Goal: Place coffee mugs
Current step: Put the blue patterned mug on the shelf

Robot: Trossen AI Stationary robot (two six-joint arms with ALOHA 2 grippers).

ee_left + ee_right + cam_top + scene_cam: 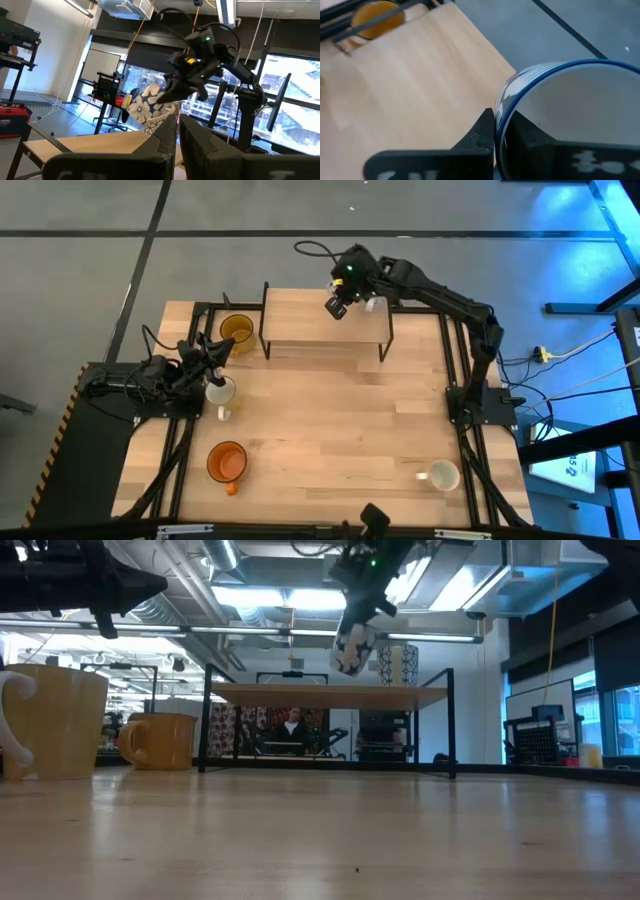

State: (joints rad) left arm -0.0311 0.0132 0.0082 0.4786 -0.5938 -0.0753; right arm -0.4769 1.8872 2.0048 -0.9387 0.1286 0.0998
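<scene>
My right gripper point(338, 304) hangs over the far edge of the wooden rack point(325, 320), shut on a white flowered mug with a blue rim point(570, 100), which shows tilted above the rack top in the low view point(350, 645). A second patterned mug point(397, 665) stands on the rack beside it. An amber mug point(237, 332), a white mug point(220, 392), an orange mug point(227, 462) and another white mug point(441, 476) stand on their bases on the table. My left gripper point(222, 348) waits shut at the table's left, above the white mug. My right gripper pinches the flowered mug's wall at the blue rim point(506, 112), one finger outside point(482, 132) and one inside the mug point(530, 135). The fingers slant down from the table's right side. The mug hangs tilted below them, lifted clear of the rack top point(330, 692).
The rack stands on thin black legs point(265, 330) at the far middle of the table. Black frame rails point(455, 380) run along both table sides. The middle of the wooden table point(330, 420) is bare. The room with shelves and lights shows beyond the far edge.
</scene>
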